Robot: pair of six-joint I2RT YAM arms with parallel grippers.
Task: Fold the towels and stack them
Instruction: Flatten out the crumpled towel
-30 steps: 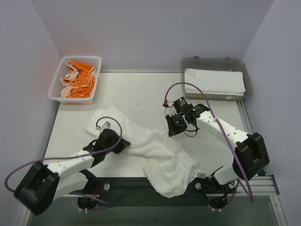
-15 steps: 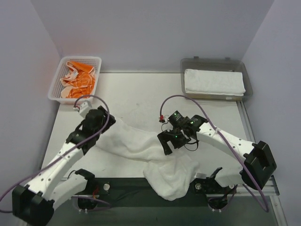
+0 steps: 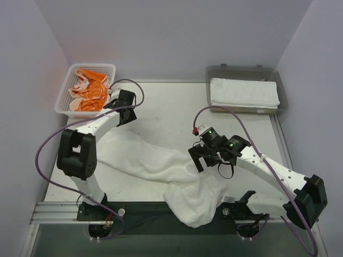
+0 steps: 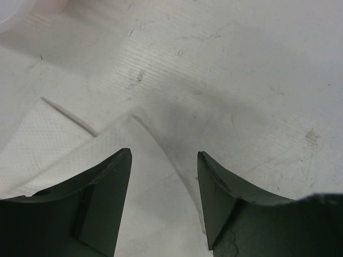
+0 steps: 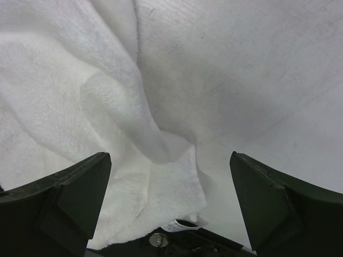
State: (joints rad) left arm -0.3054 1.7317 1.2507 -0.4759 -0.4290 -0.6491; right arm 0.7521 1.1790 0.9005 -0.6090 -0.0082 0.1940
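Progress: we judged the task early. One folded white towel (image 3: pixel 244 92) lay flat in the grey tray (image 3: pixel 214 72) at far right. Orange-and-white towels (image 3: pixel 88 91) sat heaped, unfolded, in the mesh basket (image 3: pixel 63 99) at far left.

Between them, on the worktop (image 3: pixel 171 107), one white towel (image 3: pixel 155 163) lay spread but rumpled, not yet folded. We read its long axis as diagonal, from the far-left end near the basket down to a bunched near-right end at the worktop's front edge.

Left end effector (image 4: pixel 163 158): jaws apart, nothing between them, poised over the towel's far-left corner.

Right end effector (image 5: pixel 169 158): jaws wide apart, empty, above a ridge in the cloth.

Left to do: this fold, stacking, then the basket's lot
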